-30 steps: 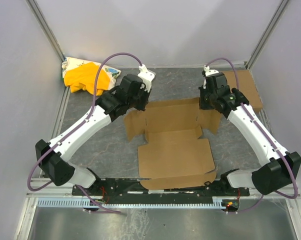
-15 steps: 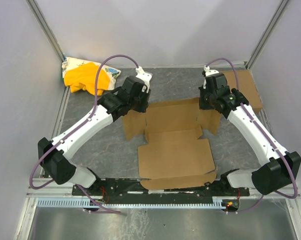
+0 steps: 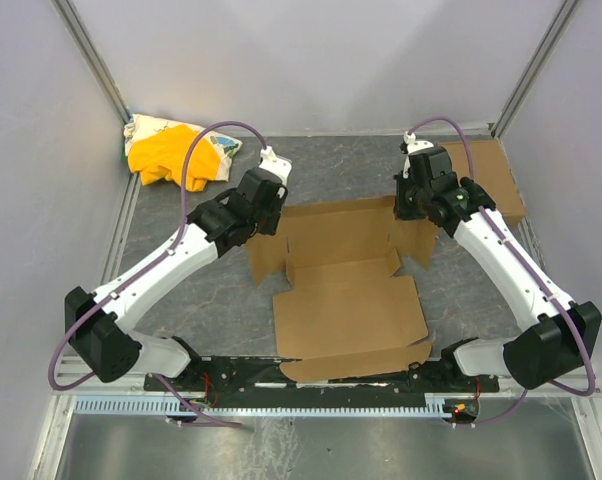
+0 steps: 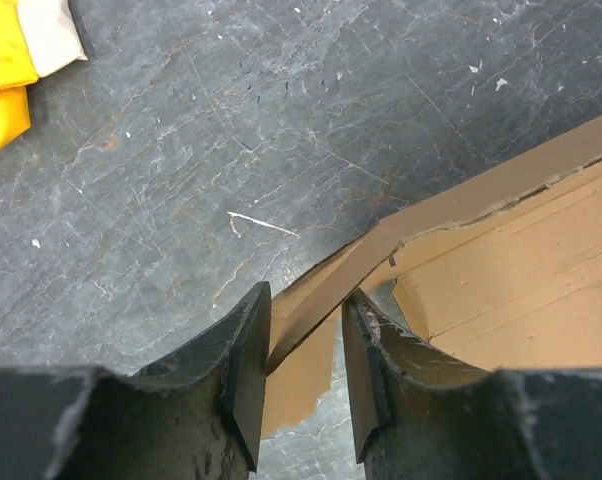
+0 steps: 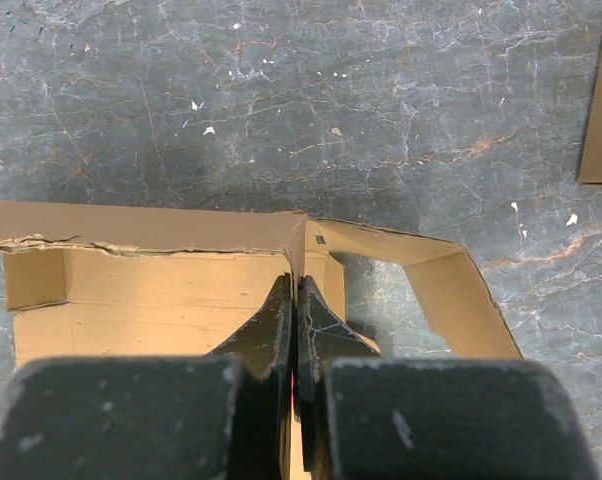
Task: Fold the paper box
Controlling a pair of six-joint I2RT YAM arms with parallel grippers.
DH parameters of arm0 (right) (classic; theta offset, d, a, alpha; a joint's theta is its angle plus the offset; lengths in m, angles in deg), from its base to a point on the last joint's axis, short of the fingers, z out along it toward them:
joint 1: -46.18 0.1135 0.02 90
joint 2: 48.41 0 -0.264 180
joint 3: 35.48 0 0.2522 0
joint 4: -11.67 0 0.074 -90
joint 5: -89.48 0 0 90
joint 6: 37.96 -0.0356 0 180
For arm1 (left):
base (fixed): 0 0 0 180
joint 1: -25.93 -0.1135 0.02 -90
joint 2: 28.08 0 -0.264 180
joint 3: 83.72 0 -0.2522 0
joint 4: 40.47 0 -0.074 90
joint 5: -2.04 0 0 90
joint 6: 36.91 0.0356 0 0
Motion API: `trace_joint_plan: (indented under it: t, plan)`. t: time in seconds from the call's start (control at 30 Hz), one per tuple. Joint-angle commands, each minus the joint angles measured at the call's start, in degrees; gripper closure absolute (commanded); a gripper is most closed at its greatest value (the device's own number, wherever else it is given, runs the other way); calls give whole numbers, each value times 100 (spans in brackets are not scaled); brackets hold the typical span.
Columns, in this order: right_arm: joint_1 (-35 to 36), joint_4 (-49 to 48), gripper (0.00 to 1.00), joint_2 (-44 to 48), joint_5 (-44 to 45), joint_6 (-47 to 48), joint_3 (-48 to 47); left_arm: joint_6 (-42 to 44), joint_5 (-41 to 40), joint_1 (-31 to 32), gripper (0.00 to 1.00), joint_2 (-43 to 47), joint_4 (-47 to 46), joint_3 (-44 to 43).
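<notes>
Two corners of the paper box [image 3: 346, 290] carry all the risk right now. The box lies in the middle of the grey surface [image 3: 221, 290]. Its near panels are flat and its back wall [image 5: 141, 230] is raised.

My right jaws are clenched on the right end of that wall, at the crease where the side flap [image 5: 451, 290] angles off. My left jaws stand apart, straddling the left corner flap [image 4: 321, 290], which crosses the gap at a slant. I judge it is not pinched.

My main worry is the left side. If I close on a flap sitting askew, it may crumple or slide out rather than fold along its score.

The top edge of the wall already looks ragged in the right wrist view. A hard pull from the clenched jaws could tear it, or drag the whole sheet across the surface, since nothing weighs down the flat panels.

If the arms move unevenly, the wall could twist and the crease would set crooked.

The yellow cloth [image 3: 171, 155] and the flat brown cardboard piece [image 3: 496, 180] lie well apart from the box, so I expect no snag there.
</notes>
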Motion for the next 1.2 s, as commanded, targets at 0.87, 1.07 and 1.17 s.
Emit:
trace_joint_plan:
  t: [0.87,1.07,1.17]
  plan:
    - [20,-257,98,5,-139,-2,45,-2153,1637,16,64,-131,-508,-315]
    - [16,-275,98,22,-138,-8,95,-3180,1215,16,64,418,-1399,381]
    - [21,-297,98,37,-134,-21,155,-3850,816,16,64,834,-1959,937]
